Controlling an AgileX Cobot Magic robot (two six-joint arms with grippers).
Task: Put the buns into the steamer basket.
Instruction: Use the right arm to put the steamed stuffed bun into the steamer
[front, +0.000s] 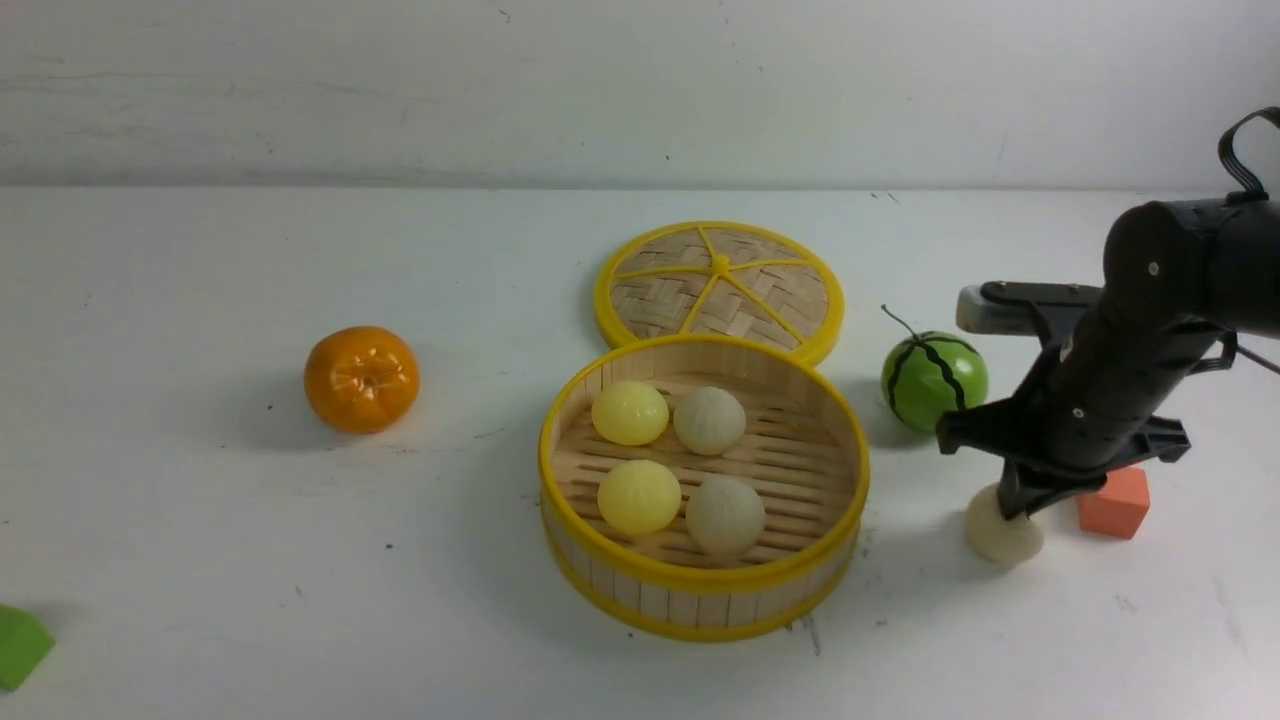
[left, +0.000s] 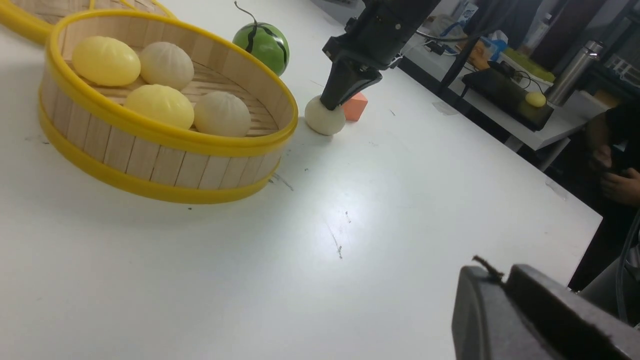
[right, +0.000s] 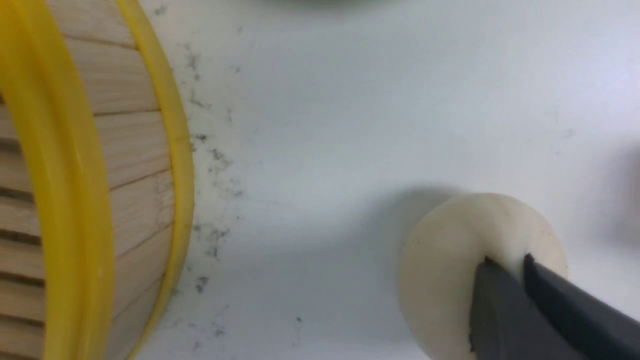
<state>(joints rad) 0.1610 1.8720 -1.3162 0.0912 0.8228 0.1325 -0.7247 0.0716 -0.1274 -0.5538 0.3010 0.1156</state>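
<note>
The right gripper (front: 1012, 507) is pinching the top of the fifth bun (front: 1003, 538), which is sitting on the table (front: 300, 520) beside the steamer basket (front: 703, 590); four buns (front: 640, 497) are lying inside; the left gripper (left: 505, 287) is closed

The green block (front: 20, 645) was cut off by the front view's edge; the cream bun's (front: 1003, 537) top was hidden by the right gripper (front: 1022, 505).
</note>
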